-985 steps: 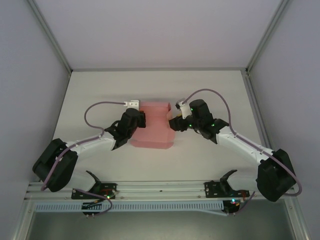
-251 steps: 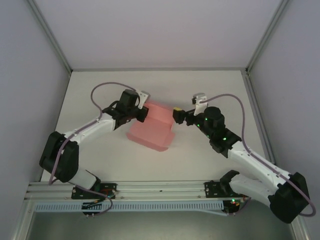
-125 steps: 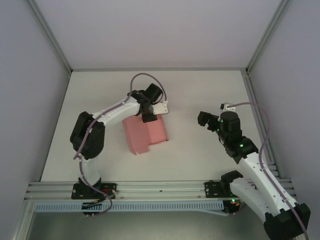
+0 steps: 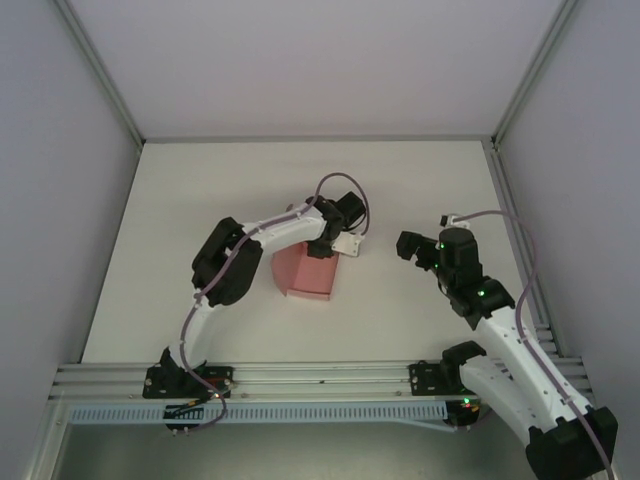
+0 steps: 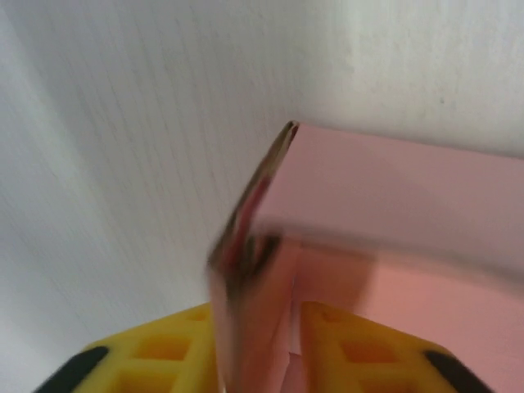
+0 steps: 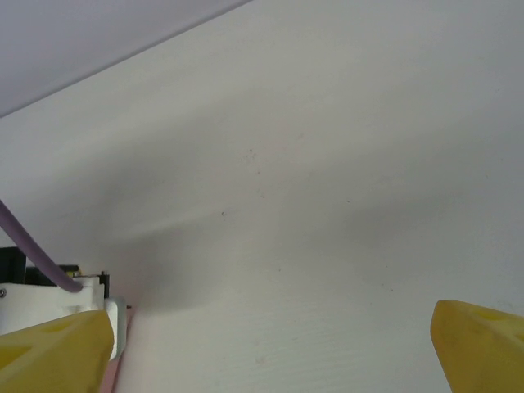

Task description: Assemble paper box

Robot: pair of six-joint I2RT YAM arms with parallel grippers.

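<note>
While the left hand (image 4: 322, 247) straddles a wall of the paper box (image 4: 305, 275) mid-frame, the right hand (image 4: 408, 243) gapes empty; unsupported, that thin card may buckle.

Pink paper box (image 4: 303, 276), partly folded, one wall raised

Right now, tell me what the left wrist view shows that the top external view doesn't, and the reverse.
Left wrist view: close up, the left gripper has its yellow fingers parted around a thin upright wall of the paper box, seen edge-on. Top external view: the right gripper sits apart, off to the box's right, and both arms reach in from the near edge. Shared: the pink box and the white table.
</note>
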